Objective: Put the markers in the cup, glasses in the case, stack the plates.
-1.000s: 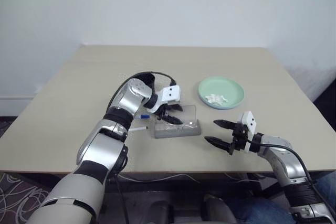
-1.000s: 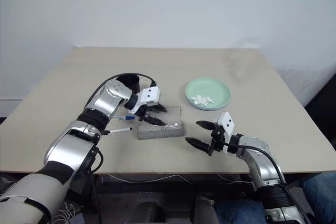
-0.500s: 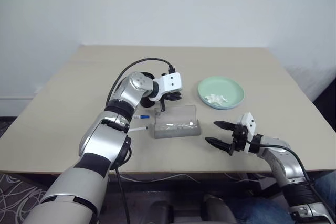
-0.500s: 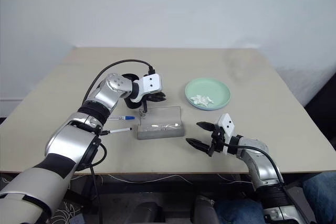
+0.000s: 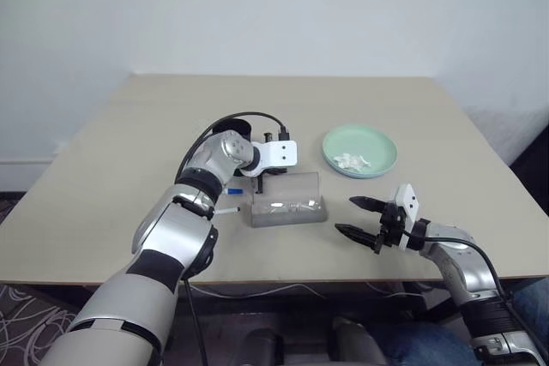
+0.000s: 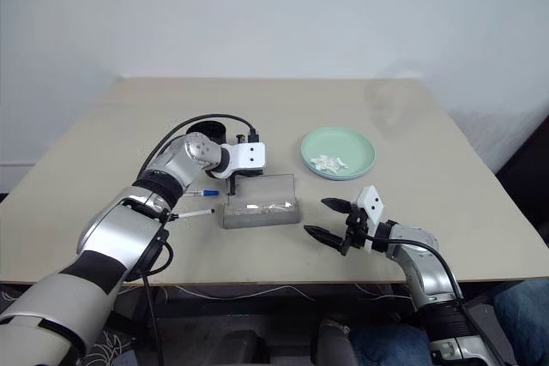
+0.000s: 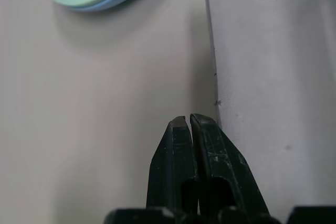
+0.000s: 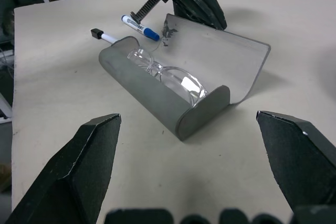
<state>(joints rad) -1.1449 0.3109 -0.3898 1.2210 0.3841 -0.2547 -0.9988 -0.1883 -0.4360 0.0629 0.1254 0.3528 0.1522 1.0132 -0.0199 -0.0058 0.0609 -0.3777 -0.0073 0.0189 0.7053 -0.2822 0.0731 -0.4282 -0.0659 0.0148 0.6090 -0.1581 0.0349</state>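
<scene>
On the left part of the beige worktop [image 5: 103, 160], two markers [image 6: 199, 202] lie flat, one with a blue cap and one with a dark tip, both just beside the left end of the case [image 5: 288, 210]. The black cup [image 6: 207, 135] stands behind the left arm and is mostly hidden by it. The left end effector [image 7: 191, 129] has its two black fingers pressed together with nothing between them; it points down at the back of the case, close to the edge of the raised lid. The grey case is open, and the glasses [image 8: 167, 74] with their clear frame lie inside its lower tray. To the right and farther back are the plates [image 5: 360, 150], the mint green one stacked on the light blue one, with small white scraps [image 5: 352, 160] lying on the green plate. At the right, near the front edge of the worktop, the right end effector [image 5: 358, 217] hangs with its fingers wide apart and empty, pointing toward the case and well apart from it.
</scene>
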